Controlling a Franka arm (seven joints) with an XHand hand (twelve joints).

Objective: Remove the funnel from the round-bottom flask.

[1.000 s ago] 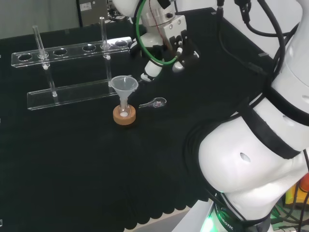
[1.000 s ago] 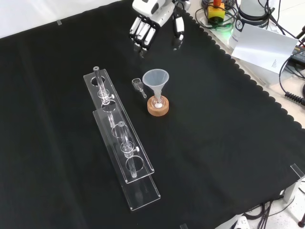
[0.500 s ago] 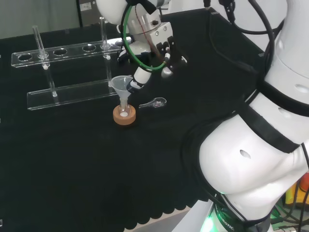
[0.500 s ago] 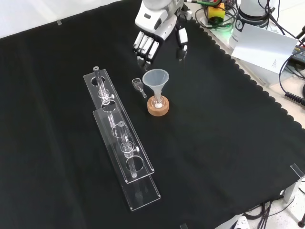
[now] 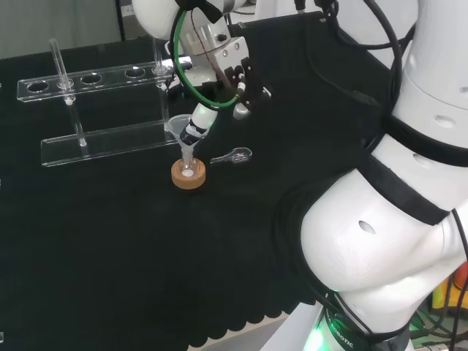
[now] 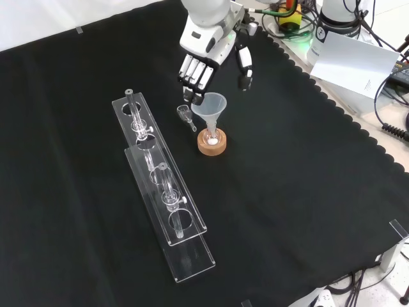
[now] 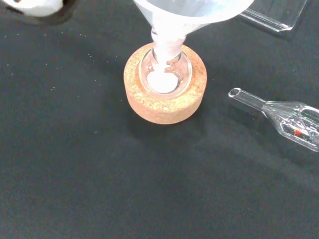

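While my black and white hand is hovering spread wide at upper centre, I am eyeing the light, slippery translucent plastic funnel; its rim looks the safest hold.

Clear funnel stands upright, stem down in the flask neck; small round clear flask holds white stuff, seated in a cork ring near cloth centre, toward 12 o'clock in the front view

No legible txt or labels on the things on the cloth.
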